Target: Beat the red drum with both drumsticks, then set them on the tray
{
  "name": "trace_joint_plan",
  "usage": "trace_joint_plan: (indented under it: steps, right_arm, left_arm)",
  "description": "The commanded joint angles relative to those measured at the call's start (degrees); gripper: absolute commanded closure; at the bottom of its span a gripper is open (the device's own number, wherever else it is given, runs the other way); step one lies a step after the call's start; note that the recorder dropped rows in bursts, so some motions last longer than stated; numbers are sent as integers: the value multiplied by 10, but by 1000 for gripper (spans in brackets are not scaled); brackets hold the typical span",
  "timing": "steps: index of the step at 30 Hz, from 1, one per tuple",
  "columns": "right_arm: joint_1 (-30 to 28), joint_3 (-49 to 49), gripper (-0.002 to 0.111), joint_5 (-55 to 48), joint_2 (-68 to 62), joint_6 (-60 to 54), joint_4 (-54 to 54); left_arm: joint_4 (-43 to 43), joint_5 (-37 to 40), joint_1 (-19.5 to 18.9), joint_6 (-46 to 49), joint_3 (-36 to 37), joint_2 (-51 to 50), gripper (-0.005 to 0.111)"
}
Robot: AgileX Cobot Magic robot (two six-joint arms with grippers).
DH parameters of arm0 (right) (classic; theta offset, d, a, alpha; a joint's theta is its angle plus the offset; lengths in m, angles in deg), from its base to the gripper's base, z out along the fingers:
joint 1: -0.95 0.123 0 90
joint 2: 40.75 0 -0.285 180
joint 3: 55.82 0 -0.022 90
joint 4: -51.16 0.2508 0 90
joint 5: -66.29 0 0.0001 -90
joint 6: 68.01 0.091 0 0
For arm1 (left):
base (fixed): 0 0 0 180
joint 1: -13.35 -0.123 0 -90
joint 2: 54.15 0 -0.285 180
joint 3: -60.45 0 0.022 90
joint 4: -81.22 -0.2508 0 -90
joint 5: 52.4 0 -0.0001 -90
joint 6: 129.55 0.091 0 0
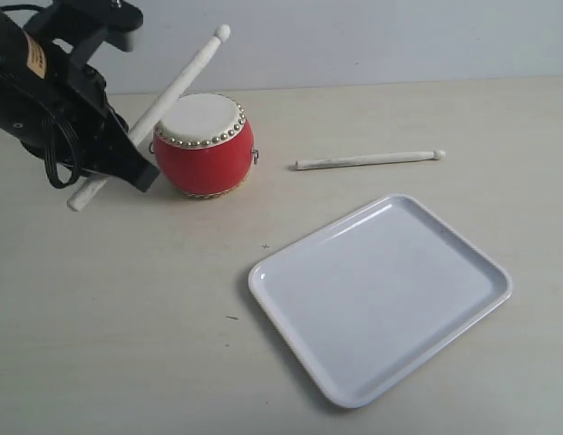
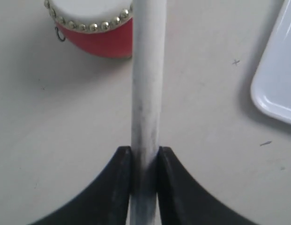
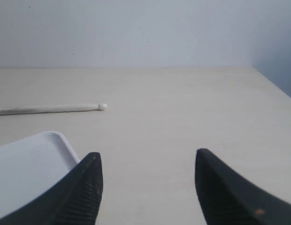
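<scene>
The second drumstick (image 1: 367, 160) lies flat on the worktop (image 1: 127, 317), ahead of the right hand (image 3: 147, 164) and just past the tray (image 1: 381, 299). It looks light, stiff and thin, best pinched mid-shaft. That hand is partly open and holds nothing. The left hand (image 2: 145, 157) pinches the other drumstick (image 2: 147, 84) low on its shaft, which slants up close beside the red drum (image 1: 204, 145).

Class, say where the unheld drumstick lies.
In the exterior view, the loose drumstick lies on the table, right of the red drum and beyond the tray.
</scene>
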Motion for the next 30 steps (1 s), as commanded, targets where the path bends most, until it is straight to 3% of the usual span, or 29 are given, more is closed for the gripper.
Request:
trace_joint_plan:
  steps: [1,10,14,28,30]
  right_arm:
    - [-3,2,52,50,3,-23,-16]
    - [-3,2,52,151,3,50,64]
    - [-3,2,52,176,3,152,204]
    - [-3,2,52,247,3,149,214]
    - [-3,2,52,270,3,224,223]
  left_arm:
    - [-4,-20,-25,32,-7,-36,107]
    - [13,-10,-69,33,-36,-43,107]
    - [14,-11,-69,33,-36,-43,107]
    - [21,-10,-69,33,-36,-43,107]
    - [21,-10,-69,33,-36,-43,107]
